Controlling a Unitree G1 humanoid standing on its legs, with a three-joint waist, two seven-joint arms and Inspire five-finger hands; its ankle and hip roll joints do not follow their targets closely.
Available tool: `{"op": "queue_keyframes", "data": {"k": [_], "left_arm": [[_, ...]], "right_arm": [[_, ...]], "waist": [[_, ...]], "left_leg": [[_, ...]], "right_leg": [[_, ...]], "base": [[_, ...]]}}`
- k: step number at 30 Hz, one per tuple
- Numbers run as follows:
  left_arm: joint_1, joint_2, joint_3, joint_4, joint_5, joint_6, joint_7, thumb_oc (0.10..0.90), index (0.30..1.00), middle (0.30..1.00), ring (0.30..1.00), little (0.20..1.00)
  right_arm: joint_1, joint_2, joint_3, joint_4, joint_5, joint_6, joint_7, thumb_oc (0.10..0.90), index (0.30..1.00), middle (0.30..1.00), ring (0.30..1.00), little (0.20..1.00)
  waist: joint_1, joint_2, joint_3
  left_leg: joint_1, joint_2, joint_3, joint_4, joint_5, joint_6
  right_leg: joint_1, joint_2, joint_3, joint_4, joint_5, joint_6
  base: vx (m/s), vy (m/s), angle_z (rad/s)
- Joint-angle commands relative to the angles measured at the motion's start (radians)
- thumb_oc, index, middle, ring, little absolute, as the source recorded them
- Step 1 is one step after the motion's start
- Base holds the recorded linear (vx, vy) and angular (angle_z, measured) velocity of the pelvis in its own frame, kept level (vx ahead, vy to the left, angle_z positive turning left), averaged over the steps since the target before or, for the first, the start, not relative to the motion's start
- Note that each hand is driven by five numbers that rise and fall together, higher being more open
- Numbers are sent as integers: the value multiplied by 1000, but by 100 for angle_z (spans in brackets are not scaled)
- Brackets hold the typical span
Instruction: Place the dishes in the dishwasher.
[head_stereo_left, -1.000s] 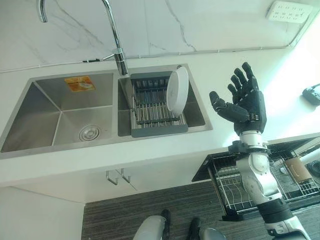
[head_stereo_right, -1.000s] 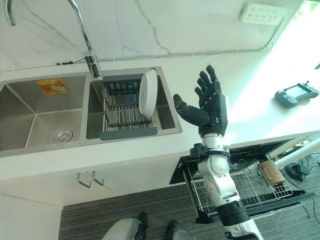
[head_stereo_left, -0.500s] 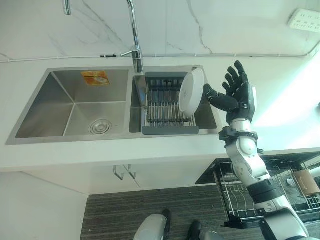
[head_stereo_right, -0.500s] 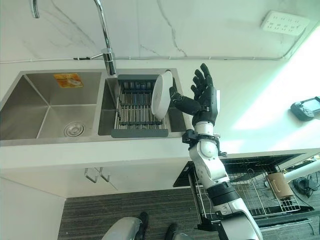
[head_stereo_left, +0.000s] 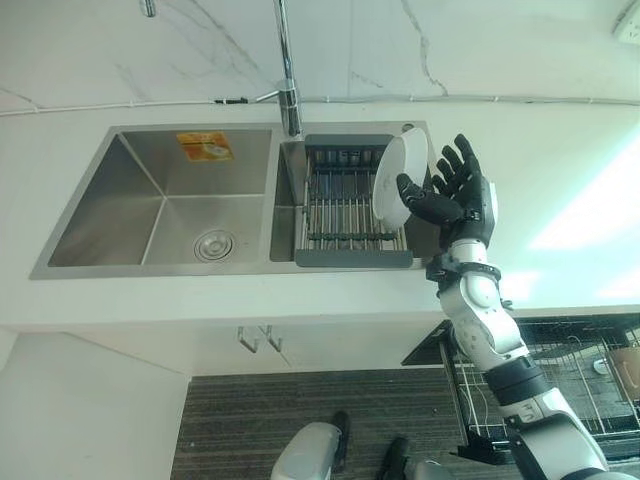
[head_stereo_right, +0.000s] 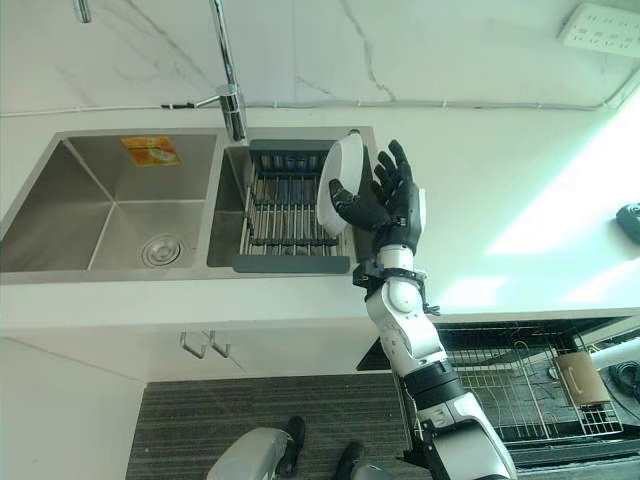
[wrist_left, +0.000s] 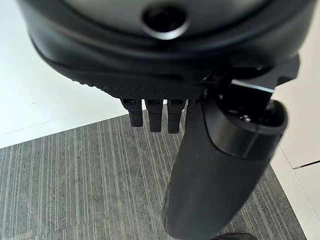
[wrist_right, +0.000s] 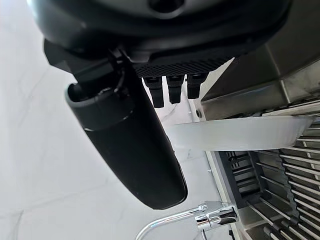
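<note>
The right hand (head_stereo_left: 462, 196) is up at the sink, fingers spread and straight, thumb stretched out across the face of the white plate (head_stereo_left: 392, 190). The plate stands on edge in the dark drying rack (head_stereo_left: 352, 208), leaning against the rack's side nearest the hand. From the head views the thumb overlaps the plate's front and the fingers fan out behind its rim, so the plate sits in the gap between thumb and fingers. The hand is wide, nothing clamped. The right wrist view confirms it: thumb on one side, fingertips straight on the other, the plate's rim (wrist_right: 235, 134) crossing just beyond them, right up against the thumb in view. Whether any finger touches the plate cannot be told.

Past the plate from the hand runs the rack's row of metal bars, then the bare steel basin (head_stereo_left: 160, 210) with its drain, and the tap (head_stereo_left: 288, 100) rising at the back edge. Below the hand's forearm, under the counter, the dishwasher's wire basket (head_stereo_right: 510, 375) is pulled out.

The left hand (wrist_left: 220, 165) hangs over striped grey floor (wrist_left: 70, 180), fingers relaxed and straight, holding nothing.
</note>
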Motion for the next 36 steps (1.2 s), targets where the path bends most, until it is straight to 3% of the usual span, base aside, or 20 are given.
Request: {"op": "queue_keyframes", "data": {"k": [1, 9, 16, 17, 18, 19, 29, 36], "left_arm": [[22, 55, -46, 12, 35, -6, 14, 800, 900, 900, 900, 900], [21, 63, -49, 12, 53, -4, 14, 800, 900, 900, 900, 900], [12, 73, -62, 8, 62, 5, 8, 800, 900, 900, 900, 900], [12, 74, -63, 5, 64, 8, 9, 800, 900, 900, 900, 900], [11, 75, -63, 6, 65, 8, 9, 800, 900, 900, 900, 900], [11, 75, -64, 8, 67, 5, 10, 800, 900, 900, 900, 900], [-3, 91, -78, 0, 77, 6, -6, 800, 900, 900, 900, 900], [5, 82, -81, 4, 87, -10, 5, 800, 900, 900, 900, 900]], "right_arm": [[-176, -14, -34, -31, -4, -70, 7, 800, 900, 900, 900, 900], [-198, -22, -29, 3, 1, -11, -3, 800, 900, 900, 900, 900], [-250, -45, -36, 66, -11, 3, -9, 800, 900, 900, 900, 900], [-256, -50, -38, 71, -14, 8, -14, 693, 740, 740, 740, 740], [-262, -55, -38, 78, -16, 10, -18, 527, 491, 491, 491, 491], [-269, -59, -38, 90, -17, 10, -18, 400, 300, 300, 300, 300], [-343, -88, -30, 157, -79, 11, -19, 400, 300, 300, 300, 300], [-355, -97, -18, 157, -224, -38, -93, 400, 300, 300, 300, 300]], "waist": [[10, -1, -20], [16, 0, -17], [29, 4, -6], [31, 4, -5], [32, 5, -4], [34, 5, -2], [49, 16, 12], [58, 15, 16]], "left_leg": [[48, 66, -22, -20, -108, -63], [45, 69, -20, -20, -103, -67], [37, 69, -26, -20, -96, -70], [36, 68, -27, -20, -95, -70], [35, 68, -27, -20, -94, -70], [34, 68, -27, -20, -94, -70], [24, 65, -37, -20, -84, -72], [24, 60, -46, -20, -83, -68]], "right_leg": [[56, -36, 46, 11, -125, 52], [62, -41, 34, 11, -122, 54], [64, -47, 21, 11, -120, 56], [65, -47, 20, 11, -119, 56], [65, -48, 18, 11, -119, 56], [65, -49, 16, 11, -119, 56], [68, -57, 0, 11, -114, 58], [66, -56, 6, 11, -113, 59]], "base": [[-25, 2, 13], [-7, 1, 3], [-13, 6, 6], [-4, 12, 8], [-5, 10, 5], [-7, 9, 4], [-5, 7, 4], [-1, 0, 1]]}}
